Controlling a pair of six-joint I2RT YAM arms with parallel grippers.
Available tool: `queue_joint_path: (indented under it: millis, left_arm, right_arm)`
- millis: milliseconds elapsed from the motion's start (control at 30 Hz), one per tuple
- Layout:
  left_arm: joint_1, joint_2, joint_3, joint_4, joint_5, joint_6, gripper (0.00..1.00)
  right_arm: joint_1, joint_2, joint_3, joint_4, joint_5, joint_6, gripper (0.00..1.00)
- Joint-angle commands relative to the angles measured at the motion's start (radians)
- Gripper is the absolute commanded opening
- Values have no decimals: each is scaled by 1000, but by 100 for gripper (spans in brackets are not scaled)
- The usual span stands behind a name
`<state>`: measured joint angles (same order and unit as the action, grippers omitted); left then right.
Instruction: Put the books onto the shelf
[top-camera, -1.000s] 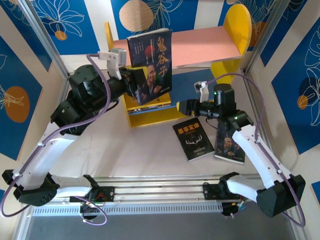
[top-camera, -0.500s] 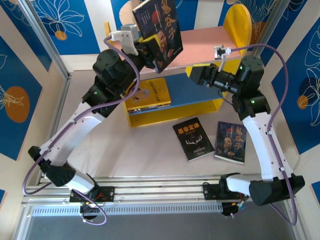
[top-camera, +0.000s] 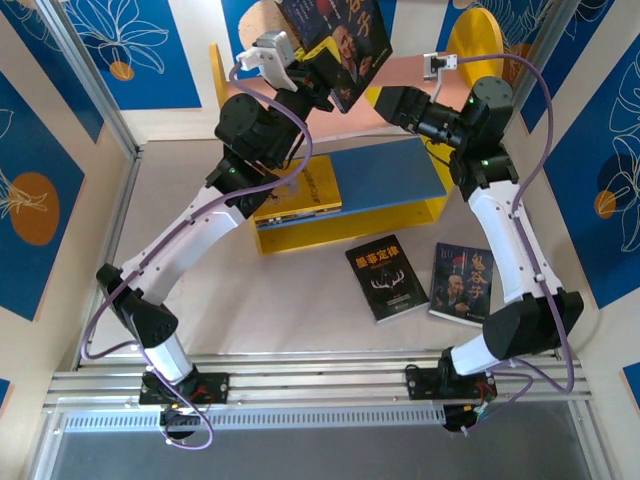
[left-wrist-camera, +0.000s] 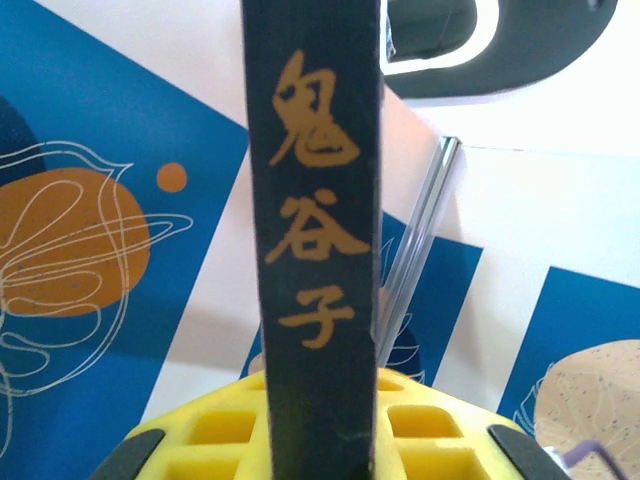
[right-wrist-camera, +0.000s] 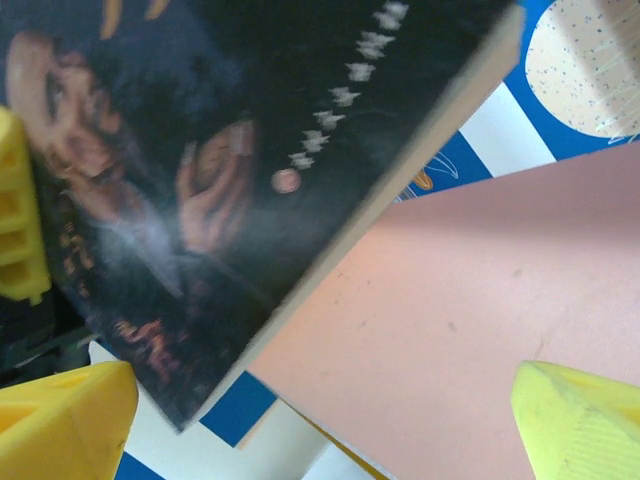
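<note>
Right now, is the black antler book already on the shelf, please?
No, the antler book lies flat on the table in front of the shelf, beside a portrait book.

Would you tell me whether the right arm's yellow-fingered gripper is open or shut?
Open: the right gripper has its yellow fingers standing wide apart, the pink shelf board showing between them.

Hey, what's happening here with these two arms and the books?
The left fingers grip a portrait book, raised over the shelf's pink board. The right fingers are open beside it, holding nothing. A yellow book lies on the blue board; an antler book and a second portrait book lie on the table.
</note>
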<state>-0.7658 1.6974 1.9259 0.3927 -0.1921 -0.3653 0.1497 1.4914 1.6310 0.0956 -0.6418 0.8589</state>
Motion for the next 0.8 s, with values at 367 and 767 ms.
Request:
queue_joint_path:
  millis: [367, 767]
  left_arm:
    - [19, -7, -52, 315, 20, -136, 0]
    - [28, -14, -110, 390, 25, -201, 0]
  right_arm:
    - [63, 92, 31, 349, -11, 245, 98]
    - [131, 147, 38, 510, 10, 331, 80]
